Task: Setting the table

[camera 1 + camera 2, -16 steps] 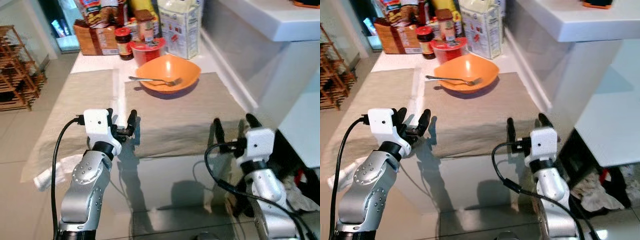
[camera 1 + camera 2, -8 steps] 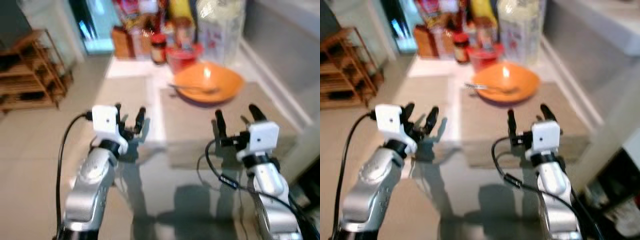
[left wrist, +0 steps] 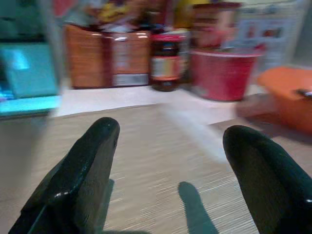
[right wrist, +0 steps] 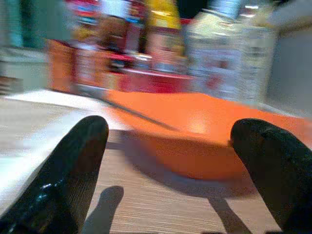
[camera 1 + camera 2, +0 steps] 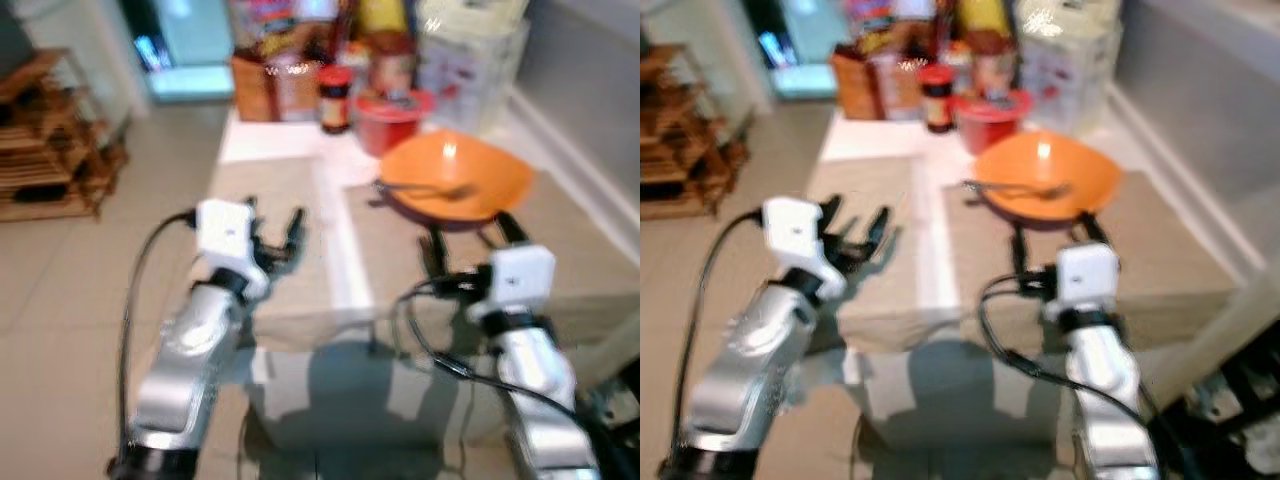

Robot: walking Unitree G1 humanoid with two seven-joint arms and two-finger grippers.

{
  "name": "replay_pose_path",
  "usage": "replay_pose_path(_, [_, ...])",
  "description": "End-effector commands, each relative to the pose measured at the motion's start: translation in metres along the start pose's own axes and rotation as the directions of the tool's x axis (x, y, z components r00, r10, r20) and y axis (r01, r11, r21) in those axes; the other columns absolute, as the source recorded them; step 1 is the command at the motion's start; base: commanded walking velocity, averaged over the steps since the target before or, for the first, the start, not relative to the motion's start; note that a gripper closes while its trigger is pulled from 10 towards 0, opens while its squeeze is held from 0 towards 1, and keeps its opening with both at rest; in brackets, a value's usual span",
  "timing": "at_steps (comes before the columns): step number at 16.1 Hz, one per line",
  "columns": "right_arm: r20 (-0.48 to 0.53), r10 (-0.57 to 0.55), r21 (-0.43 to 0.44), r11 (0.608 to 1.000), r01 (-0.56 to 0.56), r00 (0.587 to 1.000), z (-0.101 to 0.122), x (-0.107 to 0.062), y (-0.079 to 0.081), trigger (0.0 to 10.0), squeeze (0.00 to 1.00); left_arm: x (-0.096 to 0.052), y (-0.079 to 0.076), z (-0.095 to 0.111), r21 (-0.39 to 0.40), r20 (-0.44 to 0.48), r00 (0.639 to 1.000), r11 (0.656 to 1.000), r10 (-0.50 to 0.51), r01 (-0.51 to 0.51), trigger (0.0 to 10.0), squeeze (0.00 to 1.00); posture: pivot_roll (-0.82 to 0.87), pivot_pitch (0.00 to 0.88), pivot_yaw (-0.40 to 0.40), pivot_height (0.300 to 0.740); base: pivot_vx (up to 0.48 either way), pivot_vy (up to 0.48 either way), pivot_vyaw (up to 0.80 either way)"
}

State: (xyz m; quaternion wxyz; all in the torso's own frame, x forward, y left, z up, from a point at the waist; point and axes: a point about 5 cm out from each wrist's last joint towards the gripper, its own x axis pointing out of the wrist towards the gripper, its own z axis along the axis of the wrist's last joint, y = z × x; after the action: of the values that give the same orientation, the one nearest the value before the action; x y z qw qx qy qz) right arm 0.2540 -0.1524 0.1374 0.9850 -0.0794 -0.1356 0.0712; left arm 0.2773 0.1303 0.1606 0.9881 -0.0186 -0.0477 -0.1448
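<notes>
1. Already laid: two beige woven placemats are seen side by side on the white table, the left placemat (image 5: pixel 255 200) and the right placemat (image 5: pixel 560 250), with a bare white strip of table (image 5: pixel 335 250) between them.
2. On the far part of the right placemat a shallow orange plastic bowl (image 5: pixel 455 180) is set, with a metal fork (image 5: pixel 425 190) resting across its inside, the handle pointing towards the robot's left.
3. Beyond the mats a cluster of groceries is grouped at the far end of the table: a dark jar with a red lid (image 3: pixel 165 61), a red plastic tub (image 3: pixel 222 73), brown cardboard boxes (image 3: pixel 105 61) and a white printed carton (image 5: pixel 470 60). These are judged to be stock, not place settings.
4. The left gripper (image 5: pixel 272 235) is held above the near part of the left placemat, fingers spread and holding nothing.
5. The right gripper (image 5: pixel 465 240) is held just short of the orange bowl, fingers likewise spread and empty; in the right wrist view the bowl (image 4: pixel 190 131) lies directly ahead between the fingertips.
6. Progress is judged as early to middling: one place bears bowl and fork, whereas the left placemat is bare. A shift of the robot's body appears to be the step in hand, though this cannot be confirmed.
</notes>
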Motion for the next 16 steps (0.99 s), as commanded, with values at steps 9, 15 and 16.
replay_pose_path(9, [-0.012, 0.005, -0.027, 1.0, -0.006, 1.0, -0.0007, -0.0033, -0.002, 10.0, 0.0, 0.0038, -0.0008, 0.0031, 0.0, 0.01, 1.0, 1.0, -0.019, 0.019, 10.0, 0.0, -0.17, 0.0, 0.084, 0.722, 0.148, -0.407, 0.0])
replay_pose_path(15, [-0.019, 0.01, -0.034, 0.999, -0.01, 1.0, -0.0014, -0.0047, -0.0024, 10.0, 0.0, 0.0088, 0.0001, -0.0059, 0.011, -0.06, 0.998, 1.0, -0.023, 0.023, 10.0, 0.0, -0.17, 0.0, 0.085, 0.722, 0.073, 0.0, 0.0])
replay_pose_path(16, [-0.019, 0.01, -0.035, 0.999, -0.01, 1.0, -0.0015, -0.0048, -0.0023, 10.0, 0.0, 0.009, 0.0004, -0.0056, 0.01, -0.058, 0.998, 1.0, -0.022, 0.023, 10.0, 0.0, -0.17, 0.0, 0.085, 0.722, 0.0, 0.0, 0.0])
